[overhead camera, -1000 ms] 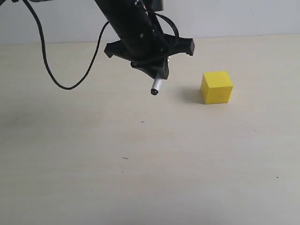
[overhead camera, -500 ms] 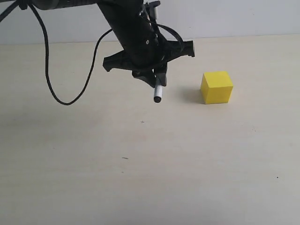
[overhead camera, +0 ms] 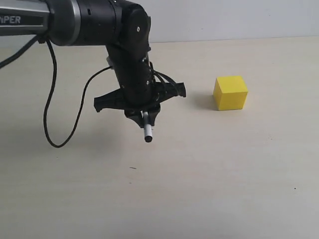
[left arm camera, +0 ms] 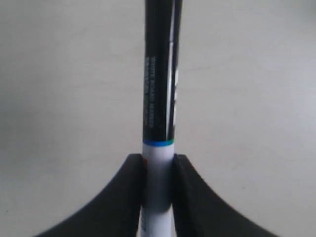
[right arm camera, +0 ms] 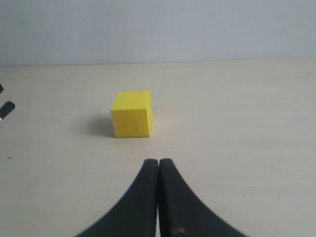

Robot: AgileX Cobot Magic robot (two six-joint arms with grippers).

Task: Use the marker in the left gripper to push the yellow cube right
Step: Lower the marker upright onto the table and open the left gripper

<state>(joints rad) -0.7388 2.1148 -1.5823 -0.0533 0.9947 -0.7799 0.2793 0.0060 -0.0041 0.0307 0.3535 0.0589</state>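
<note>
The yellow cube [overhead camera: 230, 92] sits on the pale table at the right of the exterior view and shows again in the right wrist view [right arm camera: 131, 114]. My left gripper [overhead camera: 143, 115] hangs well to the cube's left, shut on the marker [overhead camera: 147, 130], whose white barrel and black end tip point down close above the table. In the left wrist view the two black fingers clamp the white barrel [left arm camera: 158, 163], and the long black cap runs away from them. My right gripper [right arm camera: 158, 165] is shut on nothing, a short way from the cube; it is out of the exterior view.
A loose black cable [overhead camera: 50, 124] loops down from the left arm onto the table at the left. The marker's black tip [right arm camera: 6, 109] shows at the edge of the right wrist view. A pale wall bounds the far side of the table.
The left arm has swung down, leftward and nearer the camera with the marker, which now sits lower and farther from the cube. The cube has not moved.
</note>
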